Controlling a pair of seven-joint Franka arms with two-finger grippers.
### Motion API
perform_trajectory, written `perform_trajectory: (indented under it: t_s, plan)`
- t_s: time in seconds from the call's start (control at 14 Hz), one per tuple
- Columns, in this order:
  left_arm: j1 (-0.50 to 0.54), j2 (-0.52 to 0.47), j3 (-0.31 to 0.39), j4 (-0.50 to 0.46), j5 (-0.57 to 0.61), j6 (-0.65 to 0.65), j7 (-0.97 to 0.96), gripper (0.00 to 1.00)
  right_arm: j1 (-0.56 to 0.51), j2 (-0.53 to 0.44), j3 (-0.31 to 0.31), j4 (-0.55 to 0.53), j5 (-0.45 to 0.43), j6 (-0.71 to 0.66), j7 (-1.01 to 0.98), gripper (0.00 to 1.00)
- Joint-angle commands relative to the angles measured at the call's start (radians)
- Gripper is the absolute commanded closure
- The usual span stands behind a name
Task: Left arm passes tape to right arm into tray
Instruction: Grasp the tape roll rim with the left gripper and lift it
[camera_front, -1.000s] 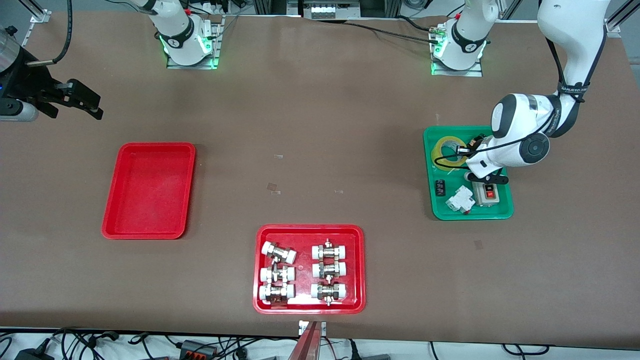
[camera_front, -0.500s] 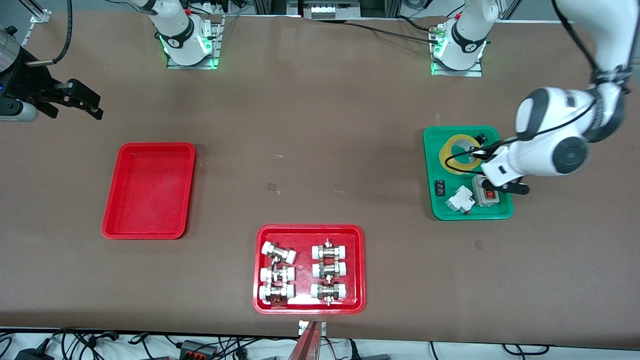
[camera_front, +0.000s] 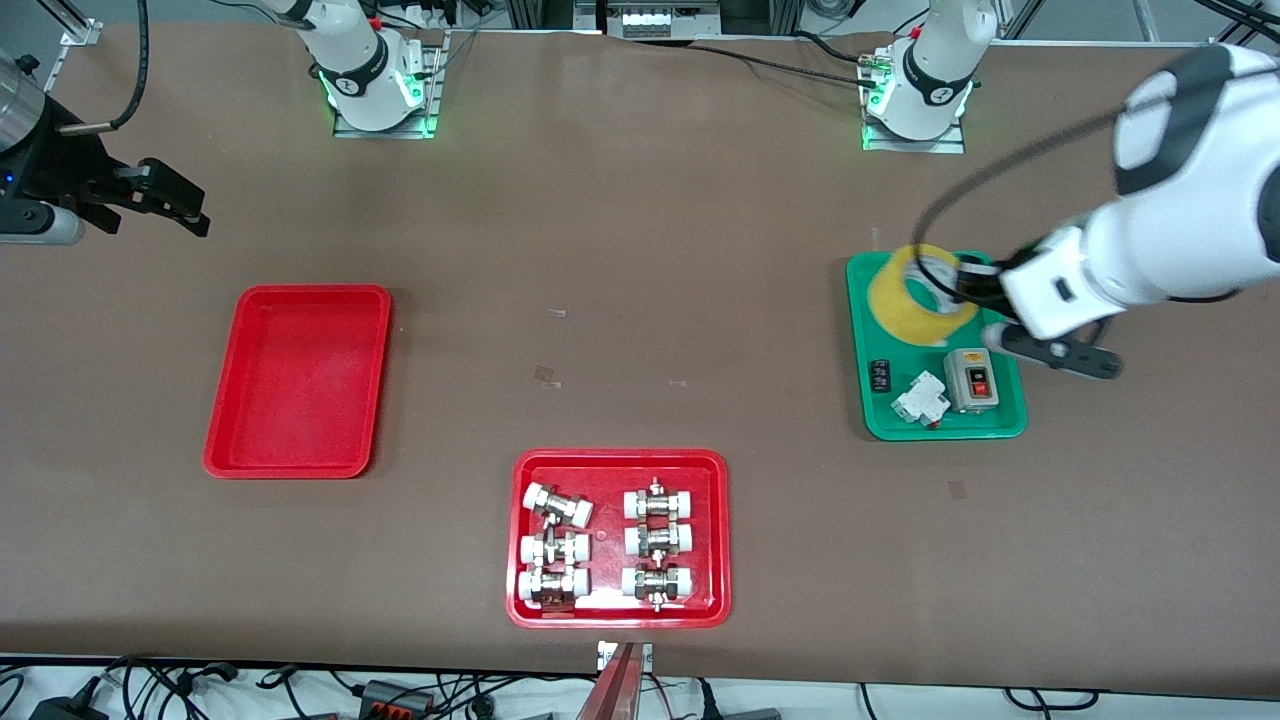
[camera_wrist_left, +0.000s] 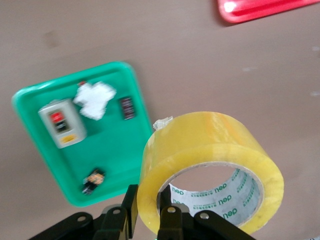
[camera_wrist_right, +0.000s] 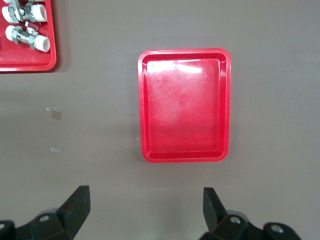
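My left gripper (camera_front: 962, 292) is shut on the wall of the yellowish tape roll (camera_front: 915, 296) and holds it up in the air over the green tray (camera_front: 880, 420). In the left wrist view the tape (camera_wrist_left: 210, 150) hangs from my left gripper (camera_wrist_left: 150, 207), one finger inside the white core and one outside. The plain red tray (camera_front: 300, 380) lies empty toward the right arm's end of the table; it also shows in the right wrist view (camera_wrist_right: 185, 105). My right gripper (camera_front: 165, 203) is open and empty and waits over bare table near that tray; its fingers (camera_wrist_right: 80, 202) stand wide apart.
The green tray holds a grey switch box (camera_front: 970, 380), a white breaker (camera_front: 920, 400) and a small black part (camera_front: 880, 374). A red tray of white-capped metal fittings (camera_front: 618, 538) lies near the front edge at the table's middle.
My left gripper has lifted the tape up off the green tray, and the left arm has swung up and toward its own end of the table. The right arm has not moved.
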Motion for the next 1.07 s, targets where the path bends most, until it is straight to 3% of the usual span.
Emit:
perform_trajectory:
  t_s: [0.0,0.14,0.36,0.57,0.86,1.0]
  plan:
    - [-0.127,0.182,-0.007,0.174,-0.043,0.028,-0.063,1.00,-0.004,0.016,0.003,0.006,0.002,-0.027,-0.015,0.00]
    - [-0.205,0.262,-0.005,0.242,-0.088,0.080,-0.211,1.00,-0.009,0.037,0.003,0.008,0.005,-0.046,-0.018,0.00]
    - [-0.313,0.355,-0.007,0.256,-0.176,0.327,-0.519,1.00,-0.004,0.051,0.008,0.008,0.037,-0.098,-0.028,0.00]
    - [-0.353,0.418,-0.004,0.254,-0.507,0.520,-0.589,1.00,-0.010,0.088,0.003,0.009,0.245,-0.084,-0.045,0.00]
    - [-0.377,0.431,-0.005,0.254,-0.730,0.584,-0.665,1.00,-0.013,0.183,0.001,0.009,0.501,0.014,-0.047,0.00]
    - [-0.422,0.449,-0.004,0.253,-0.827,0.695,-0.707,1.00,-0.002,0.226,0.007,0.011,0.624,0.093,-0.065,0.00]
